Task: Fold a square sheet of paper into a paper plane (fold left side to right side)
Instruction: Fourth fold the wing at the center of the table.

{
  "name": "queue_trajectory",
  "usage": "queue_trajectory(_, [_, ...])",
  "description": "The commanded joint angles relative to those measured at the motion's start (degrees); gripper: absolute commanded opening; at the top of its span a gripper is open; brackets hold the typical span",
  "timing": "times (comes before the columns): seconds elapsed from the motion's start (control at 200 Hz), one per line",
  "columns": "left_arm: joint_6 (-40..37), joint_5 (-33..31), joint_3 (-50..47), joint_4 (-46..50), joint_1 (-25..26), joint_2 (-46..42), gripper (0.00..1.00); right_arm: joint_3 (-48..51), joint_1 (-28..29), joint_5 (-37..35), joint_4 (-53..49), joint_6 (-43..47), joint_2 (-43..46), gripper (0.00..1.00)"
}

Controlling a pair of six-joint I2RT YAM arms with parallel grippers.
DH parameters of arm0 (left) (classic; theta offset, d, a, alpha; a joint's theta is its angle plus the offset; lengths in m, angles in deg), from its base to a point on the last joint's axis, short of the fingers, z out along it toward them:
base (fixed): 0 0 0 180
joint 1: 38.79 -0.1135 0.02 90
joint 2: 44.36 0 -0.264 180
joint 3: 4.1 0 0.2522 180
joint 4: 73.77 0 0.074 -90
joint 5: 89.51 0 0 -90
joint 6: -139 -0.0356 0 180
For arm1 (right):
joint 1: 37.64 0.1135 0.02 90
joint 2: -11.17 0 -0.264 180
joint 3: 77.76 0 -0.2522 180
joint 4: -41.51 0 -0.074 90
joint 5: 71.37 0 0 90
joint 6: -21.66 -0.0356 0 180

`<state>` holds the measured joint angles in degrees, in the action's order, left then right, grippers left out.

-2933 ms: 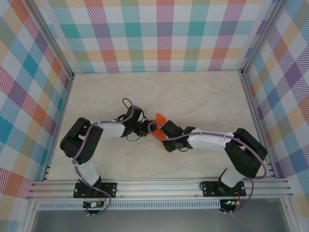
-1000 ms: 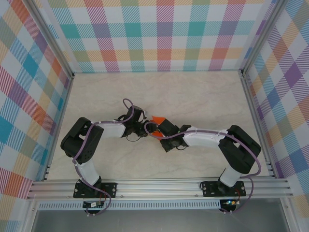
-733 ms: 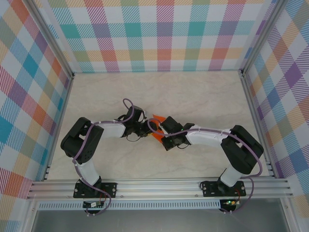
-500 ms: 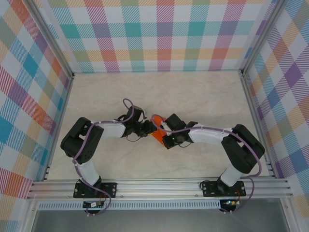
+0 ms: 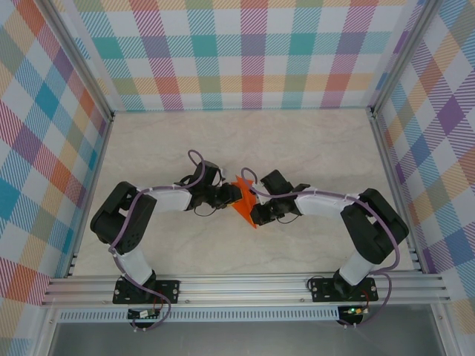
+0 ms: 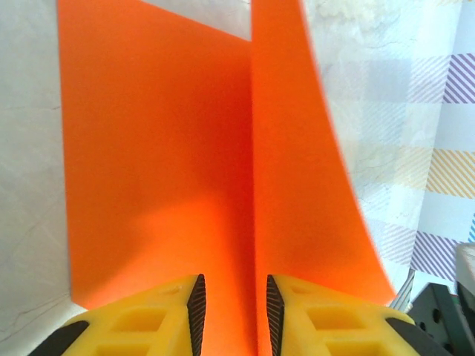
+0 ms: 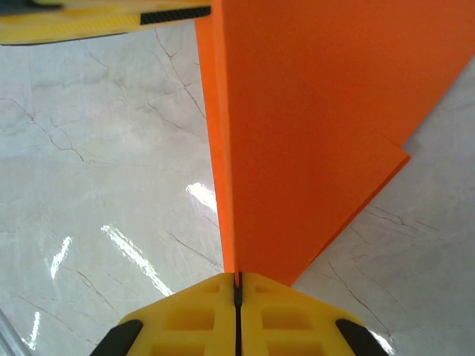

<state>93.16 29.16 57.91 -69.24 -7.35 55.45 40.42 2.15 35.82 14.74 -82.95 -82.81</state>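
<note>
Evidently the middle of the table point(image 5: 312, 148) had changed within the last second. The right arm point(image 5: 326, 202), which had lain hunched over the work, had drawn its wrist back and toward the far side. The left arm point(image 5: 167, 199) had hardly stirred.

That retreat uncovered more of the square sheet of paper point(image 5: 243, 204). A second before, a broad patch of orange already showed past the right wrist. Now it stood out as a tall orange wedge between the two wrists, near the centre of the table and close to the arms. It was already a creased shape rather than a flat square. In the left wrist view a sharp fold line ran straight away from the camera, with one panel spread to the left and the other curling off to the right.

The right fingers point(image 7: 185, 319) were pressed fully together on the sheet's near edge, and the paper rose directly out of their seam. The left fingers point(image 6: 159, 315) stood a little apart, straddling the fold line. The gap looked wider than the paper, so they were probably guiding rather than pinching — though the contact itself was hidden at the bottom of the frame.

For the task, this read as the left-to-right fold caught mid-swing — the flap raised and turning about its crease, not yet laid down or pressed flat.
</note>
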Motion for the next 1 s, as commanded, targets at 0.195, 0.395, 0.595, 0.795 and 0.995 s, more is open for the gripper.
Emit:
queue_trajectory(0.195, [0.14, 1.22, 1.03, -0.63, 1.6, -0.2, 0.35, 1.1, -1.11, 4.34, 1.36, -1.33, -2.52, 0.07])
queue_trajectory(0.395, [0.15, 1.39, 1.95, -1.0, 1.95, 1.77, 0.35, 1.87, -1.78, 5.35, 2.62, -2.26, -2.83, 0.08])
queue_trajectory(0.595, [0.38, 1.92, 4.01, -1.31, 2.47, 4.22, 0.36, 2.41, -2.35, 6.09, 3.28, -2.69, -3.03, 0.08])
queue_trajectory(0.795, [0.24, 1.7, 5.36, -0.8, 2.66, 6.17, 0.37, 2.58, -2.7, 6.36, 3.35, -2.77, -3.34, 0.08])
queue_trajectory(0.995, [0.22, 1.07, 5.52, -0.7, 2.73, 7.72, 0.37, 2.62, -2.89, 7.01, 3.74, -2.77, -3.65, 0.1])
